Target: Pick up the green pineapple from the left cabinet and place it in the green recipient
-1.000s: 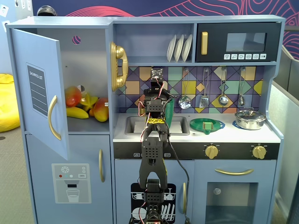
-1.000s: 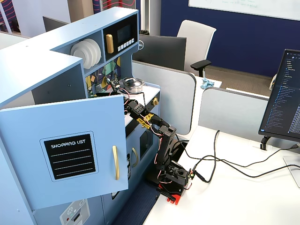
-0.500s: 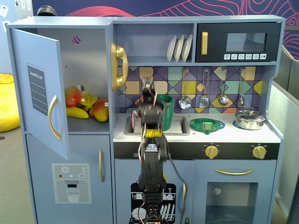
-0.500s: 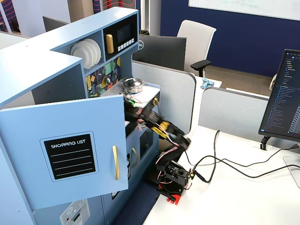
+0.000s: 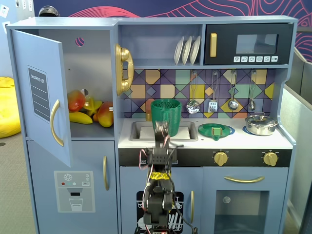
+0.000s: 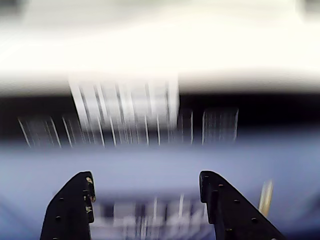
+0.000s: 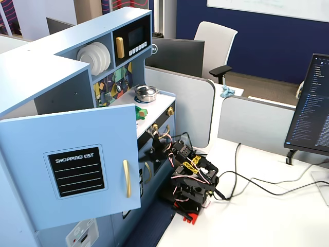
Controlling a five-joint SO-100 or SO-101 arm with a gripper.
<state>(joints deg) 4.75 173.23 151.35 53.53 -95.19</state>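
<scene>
Ribbed glossy plastic green recipient (image 5: 165, 117), matt painted left cabinet (image 5: 92, 63), shiny metal pot (image 5: 261, 124)

black microwave (image 5: 248, 45), white plates (image 5: 187, 49), silver pot (image 5: 261, 125), yellow banana (image 5: 80, 117)

My gripper (image 6: 145, 200) had open air between its spread fingers. Left cabinet (image 5: 90, 83) doorway was wide open, though fruit (image 5: 90, 112) crowded its floor; green recipient (image 5: 165, 117) blocked the sink (image 5: 141, 130).
</scene>
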